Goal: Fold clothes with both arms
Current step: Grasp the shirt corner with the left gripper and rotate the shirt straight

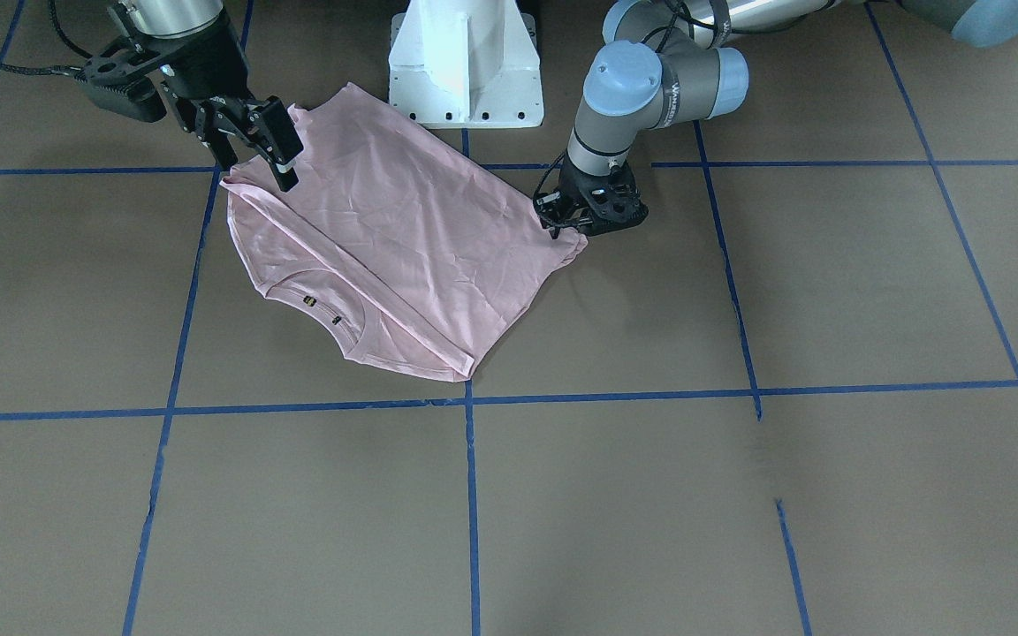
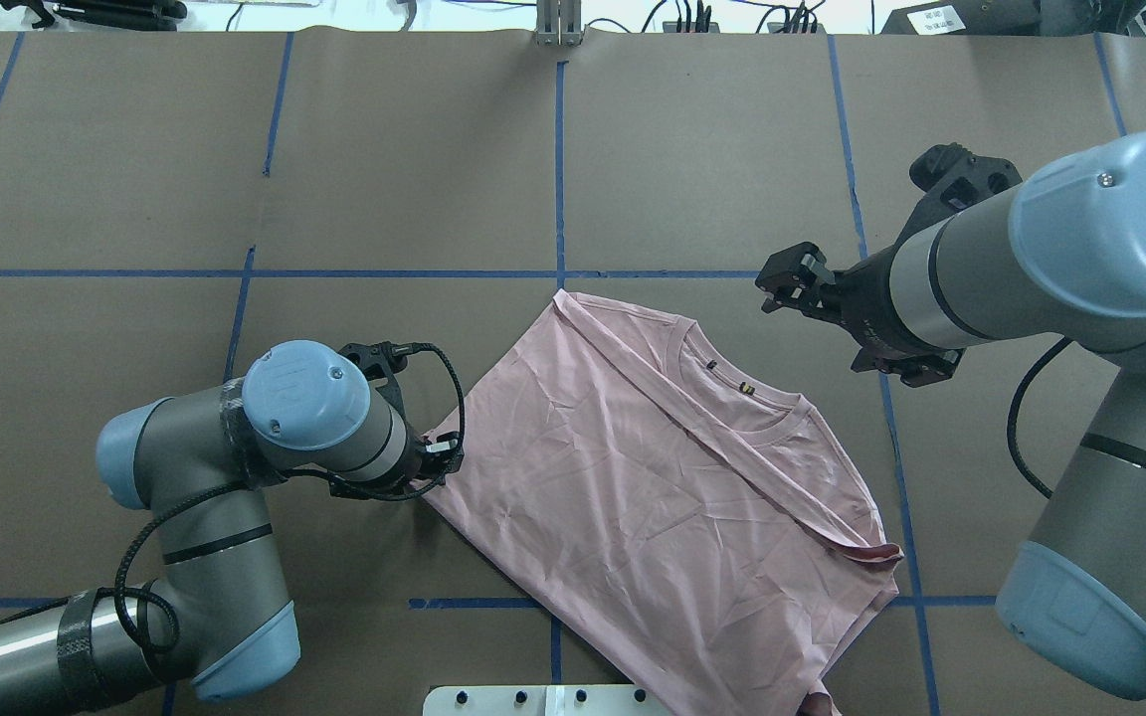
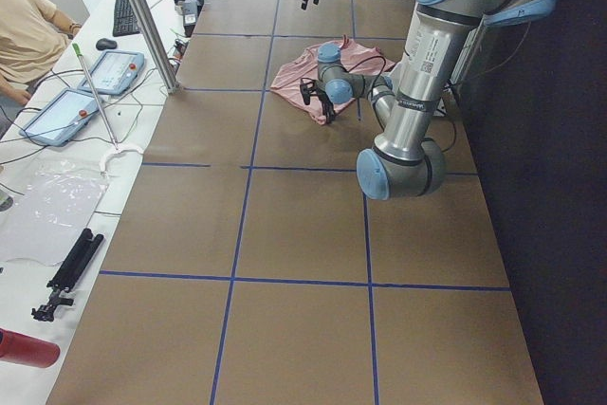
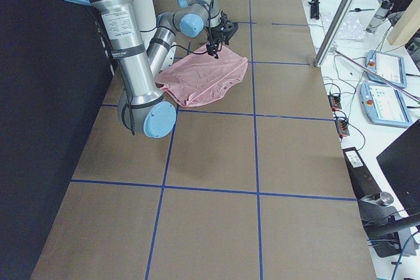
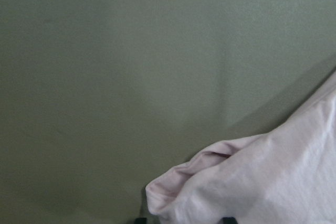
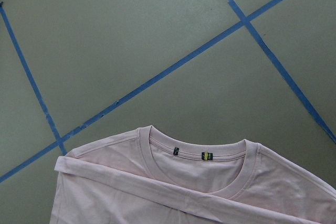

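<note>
Obs.: the T-shirt lies flat on the tabletop, just ahead of the robot's base. It is plain side up with one layer already lapped over toward the collar. Its long axis runs on a diagonal, from the far left down to the near right.

The left gripper is low at the shirt's left-hand corner, wrist bent down and the forearm close over the tabletop. In the wrist view the bunched cloth sits between the jaws. They are not yet clamped on it.

The right gripper hangs raised, pointing down. Its jaws are parted and hold nothing. In the overhead view it sits beyond the collar edge, clear of the cloth.

Judgement: the left arm is the nearer. The next fold turns on the right arm dropping to the collar-side corner on its own side, so both ends of the long axis lift together.
</note>
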